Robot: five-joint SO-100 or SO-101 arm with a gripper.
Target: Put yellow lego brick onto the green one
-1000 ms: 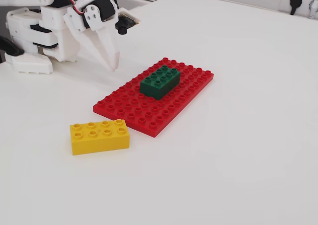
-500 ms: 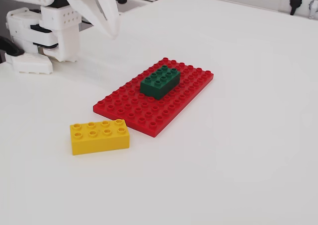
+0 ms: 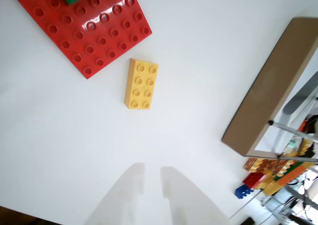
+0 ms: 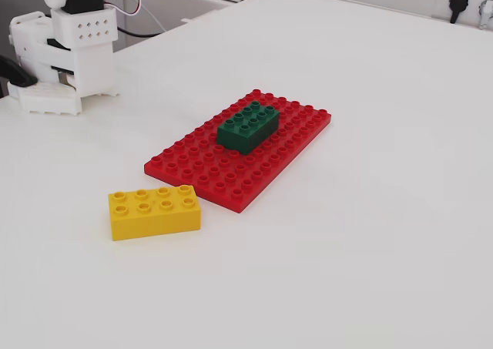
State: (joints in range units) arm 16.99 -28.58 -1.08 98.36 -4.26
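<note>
**Yellow brick on the table, claw high above with a slight gap**

In the fixed view, the arm's white base [image 4: 73, 48] stands at the far left of the white table [image 4: 385, 210]; the claw is out of that picture. Near the front left lies the yellow brick [image 4: 155, 211], studs up, resting on the table just beside the near corner of the red plate [image 4: 200, 164] but not touching it. The green brick [image 4: 248, 126] sits on the plate, toward its far end.

In the wrist view, the plate fills the top left, with a corner of the green brick at the top edge. The yellow brick lies just right of it. The gripper [image 3: 152, 178] enters from the bottom, blurred, fingers slightly parted and holding nothing. A brown board [image 3: 268, 86] lies at right, with colourful bricks [image 3: 263, 178] below it. No writing can be read.
</note>
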